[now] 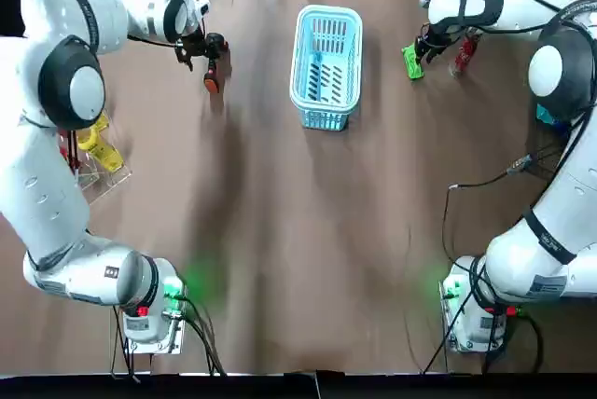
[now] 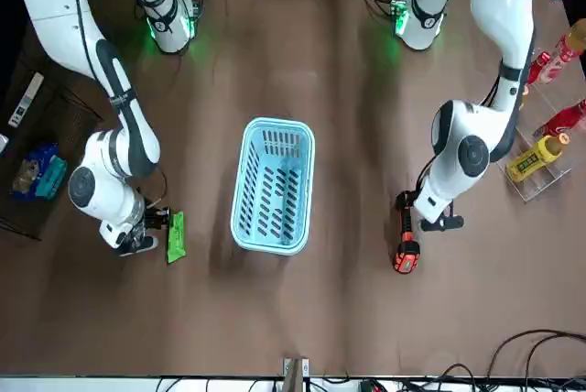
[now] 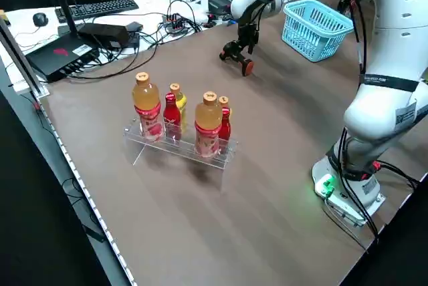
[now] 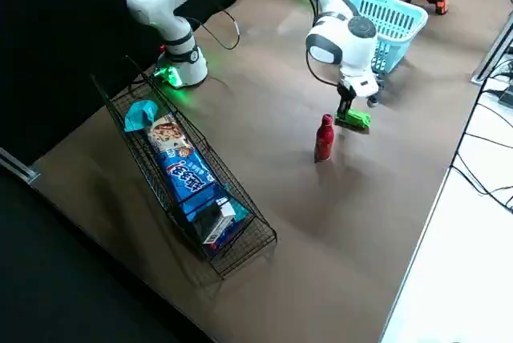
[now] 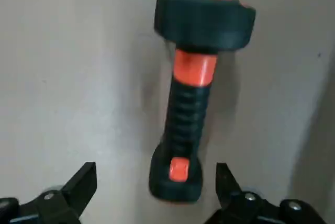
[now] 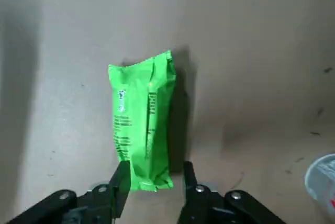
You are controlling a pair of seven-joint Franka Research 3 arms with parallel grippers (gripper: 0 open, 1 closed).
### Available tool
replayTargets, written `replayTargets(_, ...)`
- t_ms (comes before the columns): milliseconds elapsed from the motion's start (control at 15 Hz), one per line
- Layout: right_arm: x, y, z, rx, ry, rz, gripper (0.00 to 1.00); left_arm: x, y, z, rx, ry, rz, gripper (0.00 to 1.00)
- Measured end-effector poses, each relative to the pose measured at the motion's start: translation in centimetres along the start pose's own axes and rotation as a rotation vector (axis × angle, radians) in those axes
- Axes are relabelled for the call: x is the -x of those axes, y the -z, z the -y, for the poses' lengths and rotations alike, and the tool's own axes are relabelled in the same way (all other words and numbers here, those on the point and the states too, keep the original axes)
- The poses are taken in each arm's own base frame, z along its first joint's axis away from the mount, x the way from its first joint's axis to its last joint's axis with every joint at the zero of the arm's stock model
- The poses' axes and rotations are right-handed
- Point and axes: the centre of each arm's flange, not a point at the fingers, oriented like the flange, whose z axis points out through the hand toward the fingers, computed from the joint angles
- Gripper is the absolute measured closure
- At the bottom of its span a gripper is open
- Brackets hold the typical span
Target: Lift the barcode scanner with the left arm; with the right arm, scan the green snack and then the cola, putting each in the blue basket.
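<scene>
Red cola [image 4: 323, 138] upright, clearest in right side view.

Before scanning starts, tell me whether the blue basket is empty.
Empty. The top view shows only the slotted floor inside the blue basket; the green snack lies outside.

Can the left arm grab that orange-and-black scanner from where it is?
Probably yes. The left gripper hangs open over the barcode scanner, one finger either side of its handle's end, and nothing else lies close by on the table.
</scene>
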Motion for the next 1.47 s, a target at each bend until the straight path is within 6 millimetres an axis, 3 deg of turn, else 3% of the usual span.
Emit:
replayTargets(400, -0.3, -1.1, 1.3, -0.041, -0.027, -0.021, 0.54, -3.9, -1.3, -1.7, 0.014, 0.005, -0.038, 0.00)
replayTargets(667, -0.3, -1.9, 1.1, -0.041, -0.030, -0.015, 0.57, -4.2, -3.3, -1.8, -0.026, -0.033, -0.029, 0.00)
replayTargets(800, -0.3, -1.8, 0.7, -0.040, -0.034, -0.016, 0.63, -4.0, -4.3, -1.8, -0.030, -0.035, -0.017, 0.01)
replayTargets(867, -0.3, -1.8, 0.7, -0.040, -0.035, -0.017, 0.70, -4.0, -4.5, -1.8, -0.030, -0.036, -0.015, 0.01)
replayTargets(1000, -0.4, -1.6, 0.6, -0.039, -0.036, -0.020, 0.86, -4.0, -4.6, -1.9, -0.031, -0.037, -0.015, 0.04)
replayTargets(1067, -0.5, -1.5, 0.6, -0.040, -0.036, -0.020, 0.89, -4.0, -4.6, -1.9, -0.031, -0.038, -0.015, 0.08)
replayTargets(1200, -0.5, -1.5, 0.6, -0.040, -0.036, -0.021, 0.91, -4.1, -4.5, -1.9, -0.030, -0.038, -0.017, 0.22)
replayTargets(1467, -0.4, -1.3, 0.7, -0.058, -0.042, 0.026, 0.91, -4.1, -4.5, -1.9, -0.030, -0.035, -0.018, 0.30)
